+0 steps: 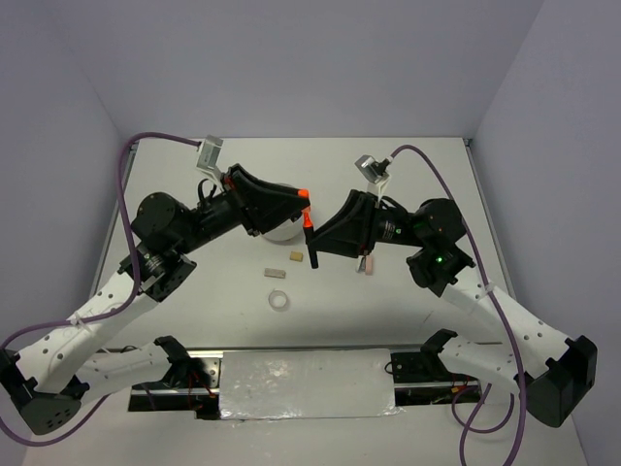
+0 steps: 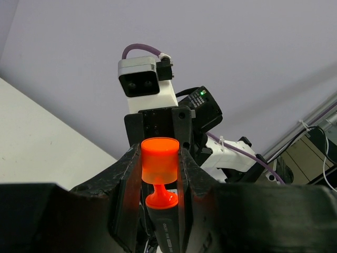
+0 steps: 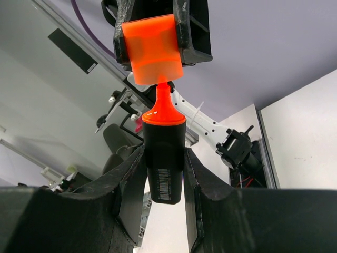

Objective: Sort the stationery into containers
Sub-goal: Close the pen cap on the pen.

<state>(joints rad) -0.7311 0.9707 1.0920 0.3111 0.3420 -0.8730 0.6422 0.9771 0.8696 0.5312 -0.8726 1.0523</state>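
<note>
My left gripper point(image 1: 303, 197) is shut on an orange cap point(image 2: 159, 161). My right gripper point(image 1: 312, 243) is shut on the black marker body point(image 3: 164, 163), held upright in the air. The cap point(image 3: 152, 50) sits just above the marker's orange tip point(image 3: 163, 103), with the tip showing between them. The marker body also shows in the left wrist view point(image 2: 164, 226). Both grippers meet above the table's middle. The round white tub point(image 1: 281, 231) lies mostly hidden under the left gripper.
A tan and a light grey eraser lie on the table below the grippers. A clear tape ring point(image 1: 279, 301) lies nearer the front. A pink tube point(image 1: 367, 264) lies under the right arm. A white sheet point(image 1: 306, 383) covers the near edge.
</note>
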